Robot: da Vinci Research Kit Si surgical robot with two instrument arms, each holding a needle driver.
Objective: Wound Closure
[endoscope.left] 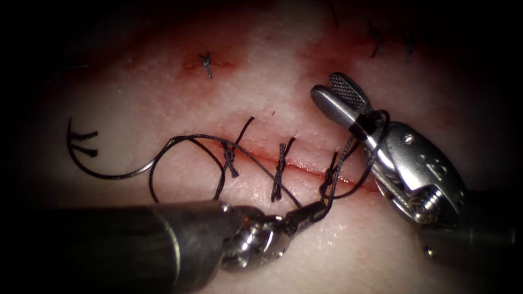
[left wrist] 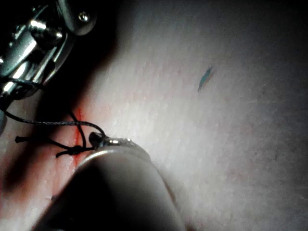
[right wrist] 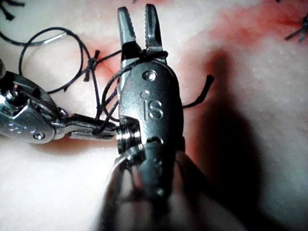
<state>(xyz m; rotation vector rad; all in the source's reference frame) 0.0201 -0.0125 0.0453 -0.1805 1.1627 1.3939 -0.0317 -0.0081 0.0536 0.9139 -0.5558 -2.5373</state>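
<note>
While the left tool's fingers (endoscope.left: pixel 311 210) grip thread (endoscope.left: pixel 357 185), the right tool's fingers (endoscope.left: pixel 336 92) gape, thread-wrapped.

left tool (left wrist: pixel 98 139) tip visible beyond its shaft, thread (left wrist: pixel 48 122) running to the needle

Pale, moist pork tissue (endoscope.left: pixel 163 98) with a finely pebbled, glistening surface. Thin black braided thread (endoscope.left: pixel 190 139), matt. Beside the thread, a slender curved steel needle (endoscope.left: pixel 117 175), shiny. Right polished silver metal gripper (endoscope.left: pixel 339 98) shows cross-hatched inner faces; left polished silver metal gripper (endoscope.left: pixel 308 211).
</note>
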